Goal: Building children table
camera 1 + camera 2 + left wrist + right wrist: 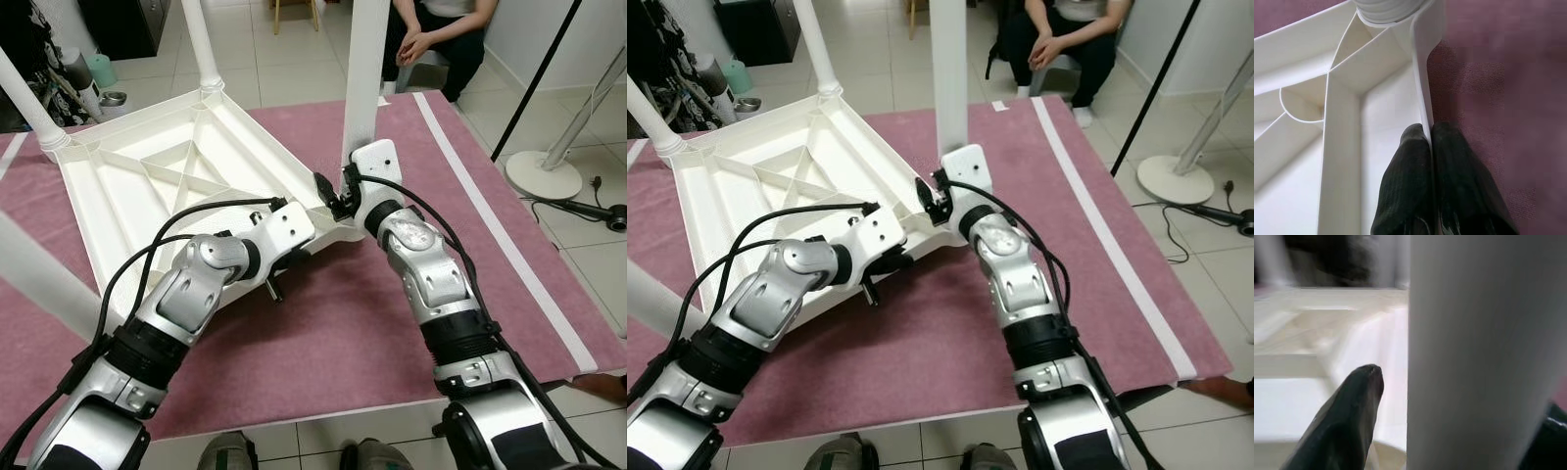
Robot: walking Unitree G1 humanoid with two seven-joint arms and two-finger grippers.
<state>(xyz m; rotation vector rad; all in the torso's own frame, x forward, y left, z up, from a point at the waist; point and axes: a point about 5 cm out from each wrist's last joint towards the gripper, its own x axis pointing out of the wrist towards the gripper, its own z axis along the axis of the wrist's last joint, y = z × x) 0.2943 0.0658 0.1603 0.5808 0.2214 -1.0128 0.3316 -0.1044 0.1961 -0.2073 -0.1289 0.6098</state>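
The white tabletop (pixel 147 186) lies upside down on a dark pink rug (pixel 392 323), w/ its ribs facing up. It sits a bit left of the middle, just in front of the robot.

Legs: two stand up at the far corners, the far left leg (pixel 24 98) and the far leg (pixel 201 44). A third leg (pixel 364 69) stands at the right corner, near the robot. A blurry white bar at the near left (pixel 39 279) looks like leg no. 4, but that's a guess. So most of the table looks built. What's left, prob., is to get the right leg in tight, then flip the table over.

The left gripper (pixel 1430 147) is at the near edge of the tabletop. Its two black fingers are pressed together on the thin white rim, one each side. The right gripper (pixel 338 196) is at the bottom of the third leg. One black finger (pixel 1347 421) is on one side of the leg and a bit of the other shows on the other side, so the jaws sit around the leg; can't tell how hard they squeeze.

The rug has a white stripe (pixel 490 215) down its right side. The floor is pale tiles (pixel 294 69). A person (pixel 436 39) sits far back, hands together. A white stand base (pixel 544 176) and black cable are on the right. A bowl (pixel 113 98) and a green bottle (pixel 101 69) are far left.
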